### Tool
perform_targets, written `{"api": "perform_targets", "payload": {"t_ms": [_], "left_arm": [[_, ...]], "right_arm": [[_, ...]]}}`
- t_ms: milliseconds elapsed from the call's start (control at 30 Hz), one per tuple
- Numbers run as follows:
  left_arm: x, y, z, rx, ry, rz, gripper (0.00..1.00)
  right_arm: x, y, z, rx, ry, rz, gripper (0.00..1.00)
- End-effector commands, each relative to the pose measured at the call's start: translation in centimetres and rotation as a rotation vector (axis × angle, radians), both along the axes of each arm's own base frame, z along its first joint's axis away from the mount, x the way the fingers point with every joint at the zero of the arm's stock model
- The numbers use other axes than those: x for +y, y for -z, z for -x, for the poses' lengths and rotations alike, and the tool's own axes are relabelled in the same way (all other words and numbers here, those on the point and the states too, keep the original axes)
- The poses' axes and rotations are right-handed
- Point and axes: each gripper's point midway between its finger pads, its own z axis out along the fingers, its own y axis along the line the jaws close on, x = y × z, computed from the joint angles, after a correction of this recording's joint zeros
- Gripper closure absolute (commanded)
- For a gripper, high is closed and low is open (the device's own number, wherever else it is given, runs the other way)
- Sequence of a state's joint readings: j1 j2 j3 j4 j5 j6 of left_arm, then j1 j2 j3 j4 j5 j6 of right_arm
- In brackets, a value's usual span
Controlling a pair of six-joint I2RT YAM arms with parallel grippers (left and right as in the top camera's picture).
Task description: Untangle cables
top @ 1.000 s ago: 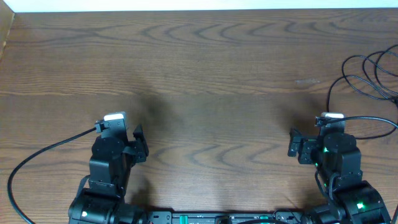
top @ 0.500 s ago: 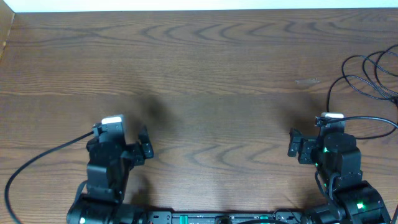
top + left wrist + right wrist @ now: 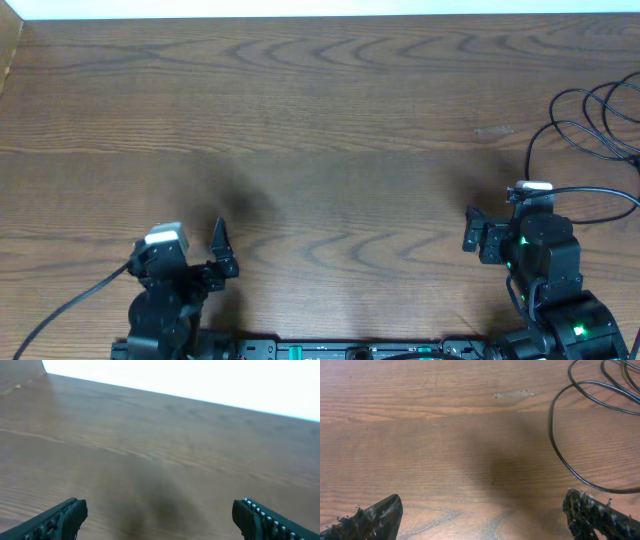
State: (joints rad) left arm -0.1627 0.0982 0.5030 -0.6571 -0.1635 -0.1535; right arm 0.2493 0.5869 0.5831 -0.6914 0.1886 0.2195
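A thin black cable (image 3: 585, 125) lies in loose loops on the wooden table (image 3: 330, 120) at the far right, running off the right edge. The right wrist view shows its curves (image 3: 559, 445) up and to the right of my fingers, apart from them. My right gripper (image 3: 470, 230) (image 3: 482, 507) hovers open over bare wood, left of the loops. My left gripper (image 3: 222, 252) (image 3: 160, 515) is raised at the near left, open wide with nothing between its fingers.
A thicker black lead (image 3: 70, 300) trails from the left arm toward the near left corner. Another arm lead (image 3: 600, 192) arcs right from the right wrist. The table's far edge (image 3: 320, 17) meets a white strip.
The left arm has drawn back toward the near edge and its jaws have spread wider. The right arm and the cable loops have not moved.
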Motion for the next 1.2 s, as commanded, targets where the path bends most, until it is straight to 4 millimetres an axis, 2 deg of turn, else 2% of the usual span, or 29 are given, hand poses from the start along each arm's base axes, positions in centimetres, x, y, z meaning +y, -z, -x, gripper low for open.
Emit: {"api": "perform_targets", "payload": {"t_ms": [0, 367, 667, 867, 1167], "left_arm": [[0.6, -0.3, 0.4, -0.038, -0.029, 0.005, 0.02], [0.5, -0.8, 0.1, -0.107, -0.025, 0.018, 0.02], [0.2, -2.5, -2.0, -0.260, -0.025, 0.041, 0.02], [0.0, -1.3, -3.6, -0.326, -0.027, 0.066, 0.02], [-0.1, 1.5, -4.6, -0.309, -0.031, 0.063, 0.02]], "right_arm": [[0.2, 0.1, 0.1, 0.001, -0.002, -0.007, 0.01], [0.1, 0.1, 0.1, 0.001, -0.002, -0.006, 0.01], [0.1, 0.1, 0.1, 0.001, -0.002, -0.006, 0.01], [0.1, 0.1, 0.1, 0.001, -0.002, -0.006, 0.01], [0.1, 0.1, 0.1, 0.001, -0.002, -0.006, 0.01]]}}
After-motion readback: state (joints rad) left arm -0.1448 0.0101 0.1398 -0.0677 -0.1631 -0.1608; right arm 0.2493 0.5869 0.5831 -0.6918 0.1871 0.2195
